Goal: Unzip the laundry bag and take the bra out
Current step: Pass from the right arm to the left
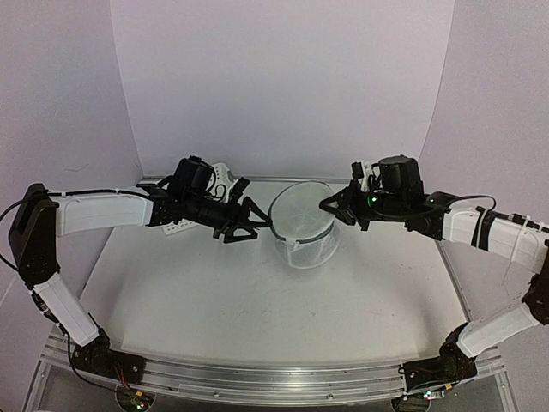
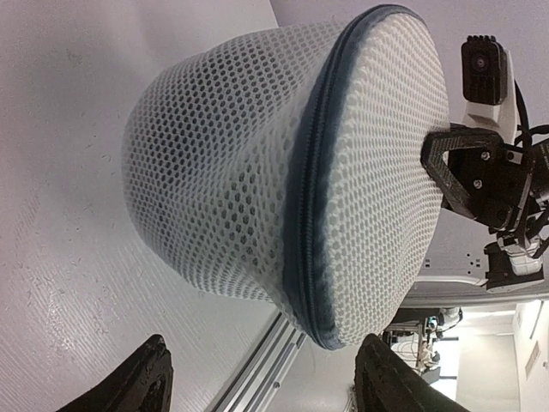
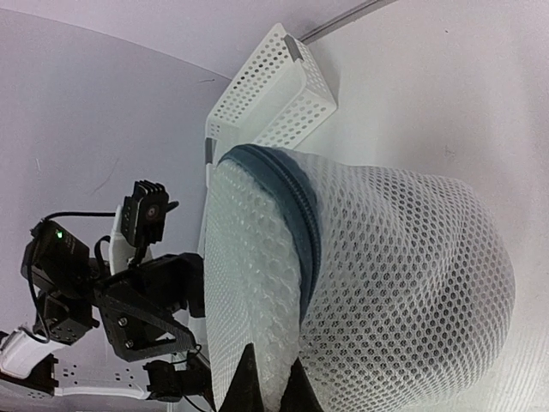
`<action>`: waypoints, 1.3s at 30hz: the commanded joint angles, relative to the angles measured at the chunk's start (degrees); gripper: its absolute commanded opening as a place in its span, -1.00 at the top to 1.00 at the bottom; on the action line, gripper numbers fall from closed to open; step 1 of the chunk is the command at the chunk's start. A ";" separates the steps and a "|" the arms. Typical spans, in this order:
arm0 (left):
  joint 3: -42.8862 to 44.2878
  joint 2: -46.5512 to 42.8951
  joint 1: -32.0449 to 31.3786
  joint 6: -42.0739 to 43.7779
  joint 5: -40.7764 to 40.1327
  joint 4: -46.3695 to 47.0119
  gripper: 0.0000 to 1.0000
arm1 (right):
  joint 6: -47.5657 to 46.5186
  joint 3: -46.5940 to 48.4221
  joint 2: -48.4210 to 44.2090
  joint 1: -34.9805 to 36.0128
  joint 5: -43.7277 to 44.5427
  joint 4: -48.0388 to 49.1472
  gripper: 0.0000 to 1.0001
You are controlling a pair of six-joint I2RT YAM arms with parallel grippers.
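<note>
The laundry bag [image 1: 302, 225], a white mesh cylinder with a dark zipped rim, hangs from my right gripper over the table's middle. My left gripper [image 1: 257, 225] is open just left of the bag. In the left wrist view its fingers [image 2: 137, 382] stand wide apart below the bag [image 2: 240, 163], and the zipper [image 2: 310, 197] looks closed. My right gripper [image 1: 330, 206] is at the bag's right rim. In the right wrist view the right gripper [image 3: 273, 390] pinches the mesh of the bag's top [image 3: 257, 283] between nearly closed fingertips. The bra is not visible.
A white perforated plastic basket [image 3: 274, 86] stands behind the bag at the back left, partly hidden by the left arm in the top view [image 1: 225, 182]. White walls enclose the table on three sides. A metal rail [image 1: 257, 378] runs along the near edge.
</note>
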 commanded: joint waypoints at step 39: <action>-14.33 -9.29 4.63 -21.72 0.95 31.24 0.05 | 8.59 5.06 12.88 4.63 -6.87 24.83 1.00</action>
